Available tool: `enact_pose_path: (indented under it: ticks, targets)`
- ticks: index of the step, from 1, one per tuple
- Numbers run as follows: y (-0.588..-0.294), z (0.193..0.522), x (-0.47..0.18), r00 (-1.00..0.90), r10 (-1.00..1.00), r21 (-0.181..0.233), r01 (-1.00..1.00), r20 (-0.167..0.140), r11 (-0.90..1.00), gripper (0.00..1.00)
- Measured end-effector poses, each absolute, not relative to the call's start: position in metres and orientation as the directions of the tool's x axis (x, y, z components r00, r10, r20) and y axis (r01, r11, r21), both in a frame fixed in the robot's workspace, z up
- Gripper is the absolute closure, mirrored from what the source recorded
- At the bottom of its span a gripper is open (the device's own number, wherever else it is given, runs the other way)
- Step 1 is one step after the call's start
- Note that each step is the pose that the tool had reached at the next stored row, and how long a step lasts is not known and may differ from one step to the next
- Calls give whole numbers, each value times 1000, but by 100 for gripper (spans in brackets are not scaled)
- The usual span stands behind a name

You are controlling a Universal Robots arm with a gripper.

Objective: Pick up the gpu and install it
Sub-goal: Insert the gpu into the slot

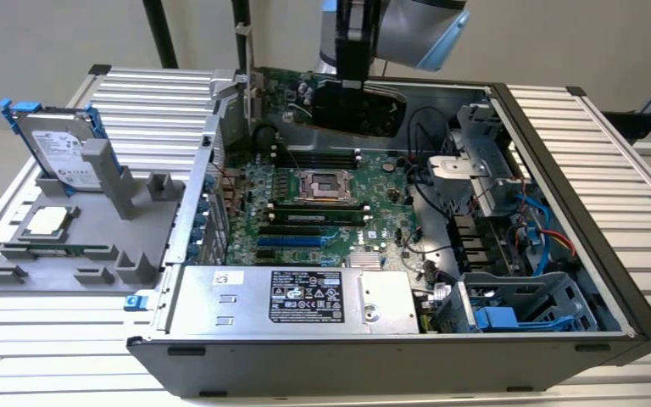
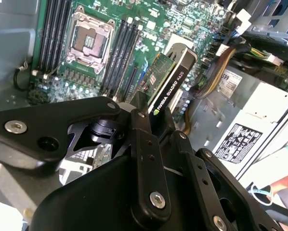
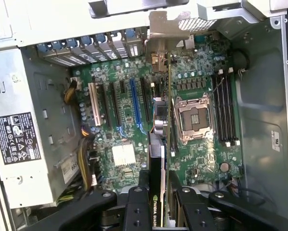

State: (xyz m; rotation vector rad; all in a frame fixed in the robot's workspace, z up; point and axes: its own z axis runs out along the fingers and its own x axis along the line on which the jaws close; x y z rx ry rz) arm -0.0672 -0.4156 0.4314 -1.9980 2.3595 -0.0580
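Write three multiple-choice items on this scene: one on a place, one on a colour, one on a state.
1. Where is the flat gpu card, green board with black shroud?
A. in the black gripper over the green motherboard
B. on the grey stand
C. on the silver power supply

2. What colour are the rails on the silver hard drive?
A. red
B. blue
C. yellow

3. How is the gripper?
A. open and empty
B. shut on the gpu
C. open around the drive

Key: A, it is clamped above the board; B, blue rails flank the drive; B, the card sits pinched in it.
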Motion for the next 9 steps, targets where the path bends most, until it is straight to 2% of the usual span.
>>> enact_pose_path:
  ticks: [9]
  targets:
    - [-416, 431, -67, -113, -993, -60, -992, -13, 114, 100]
